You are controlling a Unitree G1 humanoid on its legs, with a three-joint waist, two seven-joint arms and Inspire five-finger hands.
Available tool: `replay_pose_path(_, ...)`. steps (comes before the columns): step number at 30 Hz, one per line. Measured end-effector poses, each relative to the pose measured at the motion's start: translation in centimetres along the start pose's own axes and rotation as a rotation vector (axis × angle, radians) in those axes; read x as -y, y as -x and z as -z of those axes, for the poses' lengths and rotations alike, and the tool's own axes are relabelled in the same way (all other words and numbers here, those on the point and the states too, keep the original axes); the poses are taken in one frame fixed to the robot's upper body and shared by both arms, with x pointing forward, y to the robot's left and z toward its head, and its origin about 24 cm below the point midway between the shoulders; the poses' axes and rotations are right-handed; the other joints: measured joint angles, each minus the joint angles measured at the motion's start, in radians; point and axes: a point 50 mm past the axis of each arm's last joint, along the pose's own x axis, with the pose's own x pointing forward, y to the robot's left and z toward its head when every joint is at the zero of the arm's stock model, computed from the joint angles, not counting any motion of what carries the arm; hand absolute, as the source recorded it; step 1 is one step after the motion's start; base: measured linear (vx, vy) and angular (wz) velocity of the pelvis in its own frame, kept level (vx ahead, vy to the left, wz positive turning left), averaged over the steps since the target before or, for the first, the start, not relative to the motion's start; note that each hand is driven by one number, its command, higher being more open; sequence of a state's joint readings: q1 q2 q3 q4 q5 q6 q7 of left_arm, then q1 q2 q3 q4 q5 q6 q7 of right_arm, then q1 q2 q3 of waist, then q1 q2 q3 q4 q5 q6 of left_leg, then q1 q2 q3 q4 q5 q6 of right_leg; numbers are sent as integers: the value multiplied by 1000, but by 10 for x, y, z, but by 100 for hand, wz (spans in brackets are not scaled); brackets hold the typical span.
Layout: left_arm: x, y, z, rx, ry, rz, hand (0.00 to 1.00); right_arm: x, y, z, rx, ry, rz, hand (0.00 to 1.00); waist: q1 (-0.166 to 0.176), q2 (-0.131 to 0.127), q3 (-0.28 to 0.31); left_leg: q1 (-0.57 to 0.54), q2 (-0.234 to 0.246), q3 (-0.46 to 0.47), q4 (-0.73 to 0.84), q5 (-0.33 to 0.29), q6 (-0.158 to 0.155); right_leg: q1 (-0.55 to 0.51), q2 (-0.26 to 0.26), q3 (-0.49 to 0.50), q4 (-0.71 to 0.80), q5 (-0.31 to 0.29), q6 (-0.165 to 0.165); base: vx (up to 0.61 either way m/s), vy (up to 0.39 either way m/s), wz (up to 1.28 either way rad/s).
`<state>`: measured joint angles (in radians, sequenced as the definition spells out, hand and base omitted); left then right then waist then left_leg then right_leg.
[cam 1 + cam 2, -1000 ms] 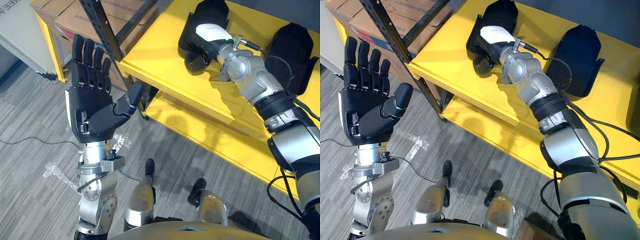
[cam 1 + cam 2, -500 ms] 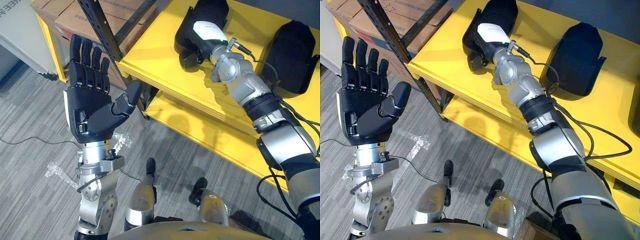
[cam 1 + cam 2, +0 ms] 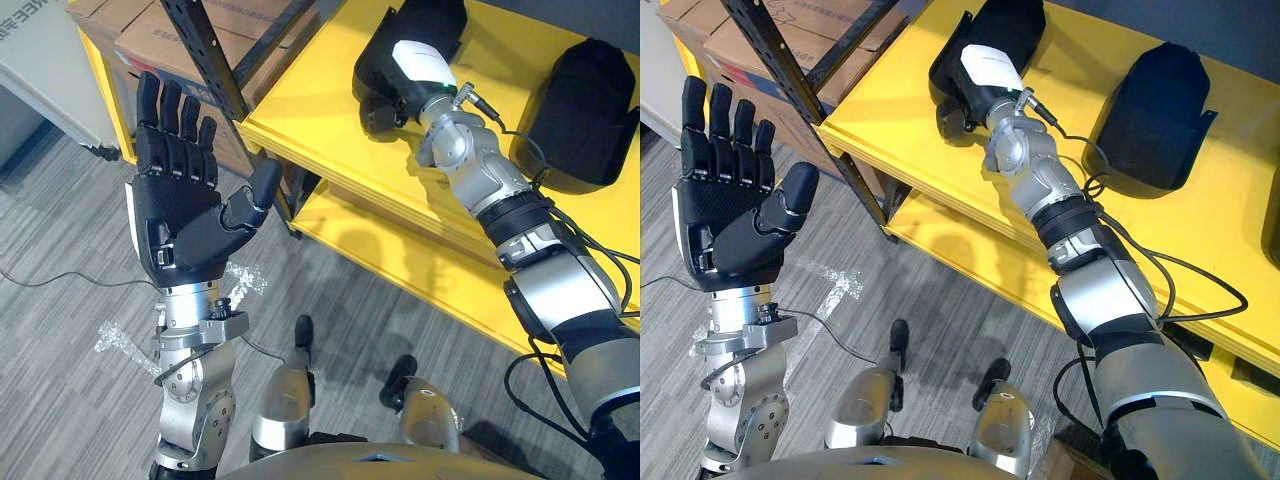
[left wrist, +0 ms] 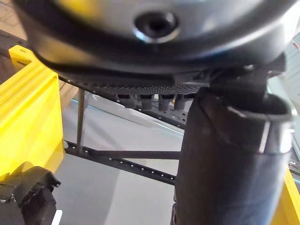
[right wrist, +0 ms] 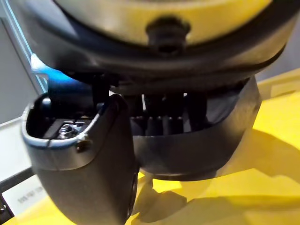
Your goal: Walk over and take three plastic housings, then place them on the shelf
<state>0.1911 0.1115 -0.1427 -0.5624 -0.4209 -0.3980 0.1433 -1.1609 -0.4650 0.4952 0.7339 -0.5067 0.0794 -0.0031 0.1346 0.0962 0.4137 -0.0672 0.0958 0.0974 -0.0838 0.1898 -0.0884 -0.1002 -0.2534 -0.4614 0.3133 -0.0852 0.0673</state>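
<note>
Overhead, left hand [image 3: 180,215] spread, close-up, right hand [image 5: 89,164] atop housing [image 5: 201,150]

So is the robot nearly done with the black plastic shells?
Hard to say. Done: one black plastic housing lies alone on the yellow shelf top. In hand: the right hand is on a second black housing there; whether it grips is hidden. The left hand is open and empty. Left: a dark shape at the shelf's edge may be the third, too cut off to tell.
</note>
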Motion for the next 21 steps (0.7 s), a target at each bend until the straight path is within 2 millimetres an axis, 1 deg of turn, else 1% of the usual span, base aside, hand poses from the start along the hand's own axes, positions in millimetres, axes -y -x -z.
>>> replay_pose_path(3,1,0,0,0,6,-2,100,0,0,0,2,0,6,0,0,2,0,-4,0,0,0,0,1,-4,-1,-1,2,0,0,0,0,0)
replay_pose_path(4,1,0,0,1,8,-5,100,0,0,0,1,0,6,100,0,2,0,-4,0,0,0,1,1,-4,-1,-1,2,0,0,0,0,0)
replay_pose_path(12,4,0,-6,27,18,2,100,2,0,1,-3,-7,22,100,0,3,-1,-12,-3,0,0,3,4,-17,-6,-1,17,-2,-1,0,0,0)
replay_pose_path(21,5,0,-6,33,22,16,100,1,0,2,-2,-9,16,100,0,7,-4,-9,-3,2,0,5,4,-18,-7,3,17,-2,-1,0,0,0)
